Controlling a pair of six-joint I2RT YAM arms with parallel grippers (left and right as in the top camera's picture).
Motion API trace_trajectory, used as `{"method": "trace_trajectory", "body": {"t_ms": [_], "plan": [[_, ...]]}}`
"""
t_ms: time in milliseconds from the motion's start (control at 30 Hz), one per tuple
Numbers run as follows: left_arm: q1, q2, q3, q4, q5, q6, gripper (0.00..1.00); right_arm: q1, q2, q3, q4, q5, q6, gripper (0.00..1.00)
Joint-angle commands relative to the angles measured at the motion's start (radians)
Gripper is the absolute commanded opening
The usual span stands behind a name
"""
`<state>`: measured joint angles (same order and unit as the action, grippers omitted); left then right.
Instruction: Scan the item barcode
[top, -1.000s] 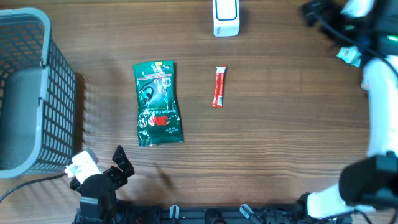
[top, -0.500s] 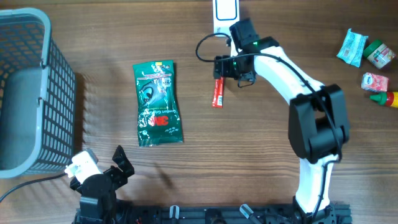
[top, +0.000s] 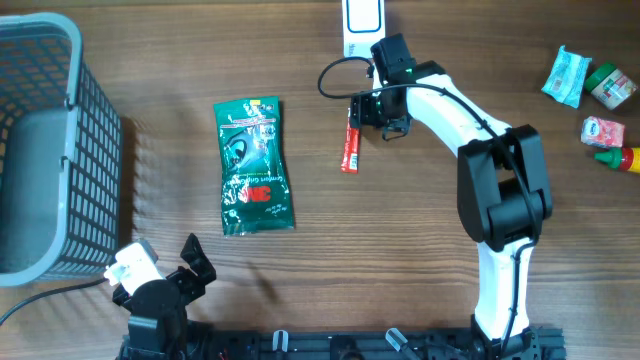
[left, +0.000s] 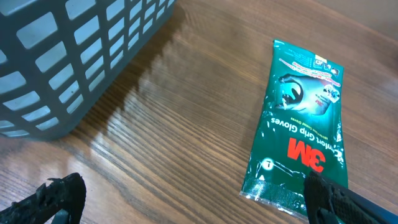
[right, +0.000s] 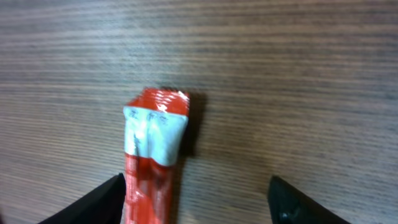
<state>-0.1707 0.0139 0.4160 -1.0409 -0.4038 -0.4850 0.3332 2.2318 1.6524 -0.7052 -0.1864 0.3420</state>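
- Early stage: the red sachet (top: 351, 140) lies flat on the desk (top: 380, 260), near the white scanner (top: 361, 20), not yet lifted or scanned.
- The right hand (right: 199, 204) is spread astride its top end, pinching nothing; the left hand (left: 198, 198) rests spread wide.
- The grey basket (top: 100, 150) shows nothing inside.
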Motion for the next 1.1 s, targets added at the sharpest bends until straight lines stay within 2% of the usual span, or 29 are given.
{"method": "trace_trajectory", "body": {"t_ms": [0, 100, 267, 400, 467, 567, 600, 700, 867, 1067], "plan": [[0.005, -0.007, -0.005, 0.002, -0.013, -0.01, 1.0, 0.015, 0.116, -0.026, -0.012, -0.043, 0.0, 0.66], [0.005, -0.007, -0.005, 0.002, -0.013, -0.01, 1.0, 0.037, 0.119, -0.026, -0.025, 0.019, 0.003, 0.57], [0.005, -0.007, -0.005, 0.002, -0.013, -0.01, 1.0, 0.109, 0.119, -0.026, -0.068, 0.211, 0.024, 0.55], [0.005, -0.007, -0.005, 0.002, -0.013, -0.01, 1.0, 0.157, 0.119, -0.026, -0.068, 0.24, -0.002, 0.56], [0.005, -0.007, -0.005, 0.002, -0.013, -0.01, 1.0, 0.171, 0.119, -0.026, -0.074, 0.268, 0.003, 0.53], [0.005, -0.007, -0.005, 0.002, -0.013, -0.01, 1.0, 0.174, 0.119, -0.026, -0.103, 0.29, 0.014, 0.38], [0.005, -0.007, -0.005, 0.002, -0.013, -0.01, 1.0, 0.172, 0.121, -0.026, -0.126, 0.307, 0.028, 0.27], [0.005, -0.007, -0.005, 0.002, -0.013, -0.01, 1.0, 0.166, 0.13, -0.026, -0.175, 0.321, 0.028, 0.04], [0.005, -0.007, -0.005, 0.002, -0.013, -0.01, 1.0, 0.144, 0.108, -0.014, -0.235, 0.325, 0.035, 0.04], [0.005, -0.007, -0.005, 0.002, -0.013, -0.01, 1.0, 0.083, -0.069, 0.022, -0.371, 0.457, 0.284, 0.04]]}}
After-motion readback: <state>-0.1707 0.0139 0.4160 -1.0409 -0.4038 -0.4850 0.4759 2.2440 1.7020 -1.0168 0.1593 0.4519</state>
